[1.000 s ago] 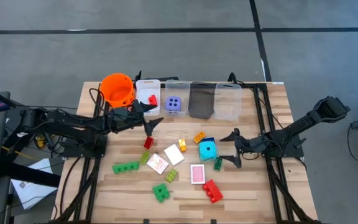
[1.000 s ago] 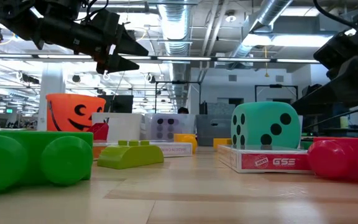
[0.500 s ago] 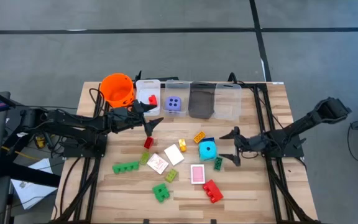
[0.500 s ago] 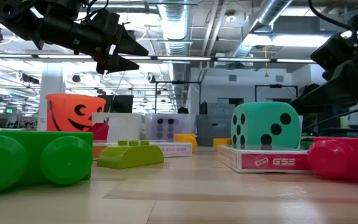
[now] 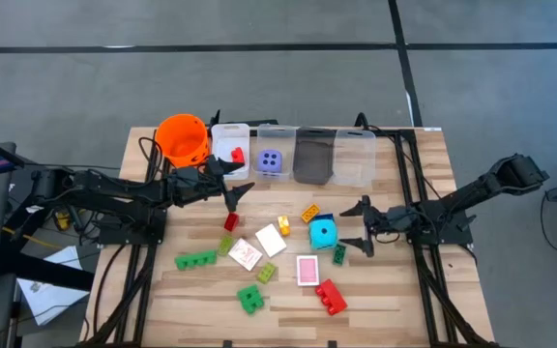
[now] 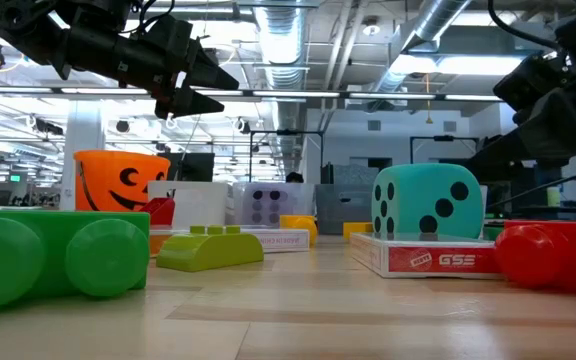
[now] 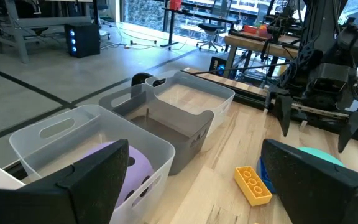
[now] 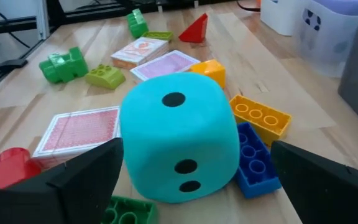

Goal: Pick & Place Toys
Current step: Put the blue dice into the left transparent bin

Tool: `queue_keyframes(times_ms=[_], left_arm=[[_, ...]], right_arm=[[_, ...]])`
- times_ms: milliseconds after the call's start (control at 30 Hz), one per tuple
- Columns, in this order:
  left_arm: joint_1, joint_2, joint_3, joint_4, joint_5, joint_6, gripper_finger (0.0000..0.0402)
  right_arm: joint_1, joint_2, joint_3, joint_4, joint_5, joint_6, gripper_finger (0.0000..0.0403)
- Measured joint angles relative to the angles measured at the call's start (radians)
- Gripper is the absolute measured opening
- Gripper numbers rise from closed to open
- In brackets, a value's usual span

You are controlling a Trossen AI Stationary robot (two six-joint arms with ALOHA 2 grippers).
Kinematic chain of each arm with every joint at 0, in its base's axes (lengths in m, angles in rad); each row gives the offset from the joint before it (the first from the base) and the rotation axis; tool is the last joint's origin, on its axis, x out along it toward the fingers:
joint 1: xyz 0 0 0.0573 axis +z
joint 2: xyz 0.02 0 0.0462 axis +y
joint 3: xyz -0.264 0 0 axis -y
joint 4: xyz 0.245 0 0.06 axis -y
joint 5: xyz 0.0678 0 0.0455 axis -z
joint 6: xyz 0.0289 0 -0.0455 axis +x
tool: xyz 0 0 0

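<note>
My right gripper point(image 5: 357, 227) is open, low over the table, just right of the cyan die point(image 5: 323, 233). In the right wrist view the die point(image 8: 178, 140) stands on the table before the two spread fingers, untouched. A blue brick point(image 8: 252, 163) and a yellow brick point(image 8: 260, 117) lie against its far side. My left gripper point(image 5: 238, 184) is open and empty, held high in the low view point(image 6: 206, 85), near the bins. A purple die point(image 5: 272, 162) and a red brick point(image 5: 236, 155) sit in clear bins. Cards point(image 5: 307, 270) and bricks lie scattered.
An orange pumpkin bucket point(image 5: 183, 138) and a row of clear bins point(image 5: 354, 155) stand along the far edge. Green bricks point(image 5: 195, 259), a red brick point(image 5: 331, 297), more cards point(image 5: 246, 253) and a small red brick point(image 5: 231, 221) lie across the table's middle.
My right gripper has crept a little toward the cyan die, staying open. The toys have kept their places.
</note>
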Motion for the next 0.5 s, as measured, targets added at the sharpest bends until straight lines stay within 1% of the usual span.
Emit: queue_keyframes(times_ms=[300, 500], left_arm=[[0.000, 0.000, 0.000, 0.000, 0.000, 0.000, 0.0358], [0.000, 0.000, 0.000, 0.000, 0.000, 0.000, 0.0358]], right_arm=[[-0.011, 0.000, 0.000, 0.020, -0.002, -0.027, 0.0400], [-0.011, 0.001, 0.017, 0.030, -0.037, -0.028, 0.0400]])
